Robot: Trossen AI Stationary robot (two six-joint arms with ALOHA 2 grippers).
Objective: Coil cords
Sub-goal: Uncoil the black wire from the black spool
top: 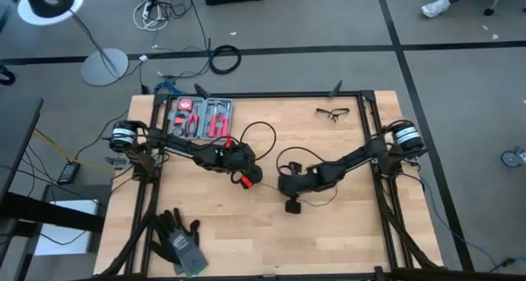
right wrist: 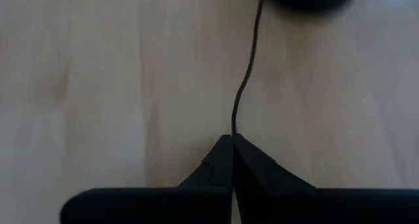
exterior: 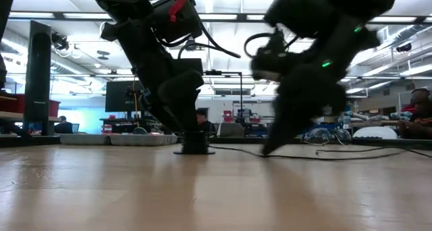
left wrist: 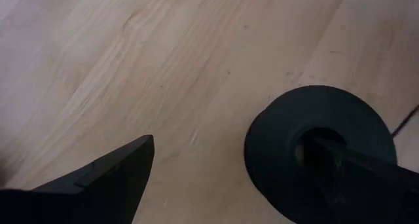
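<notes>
The table (top: 345, 232) is pale blond wood with a fine streaked grain, edged by a black frame. The cord (right wrist: 245, 73) is thin and black, and its round puck (left wrist: 317, 149) is matte black too. Both arms are black; the left hand (top: 251, 176) carries small red accents, and the right hand (right wrist: 232, 152) is plain black. The tool tray (top: 200, 117) is grey, holding red-handled tools. The gloves (top: 177, 240) are dark grey with greenish cuffs. The glasses (top: 332, 112) have a black frame.

You see a pale wooden table (left wrist: 131, 67) with smooth, lightly grained boards, a matt black plastic puck (left wrist: 288, 139), and a thin, smooth black cord (right wrist: 245, 73).
</notes>
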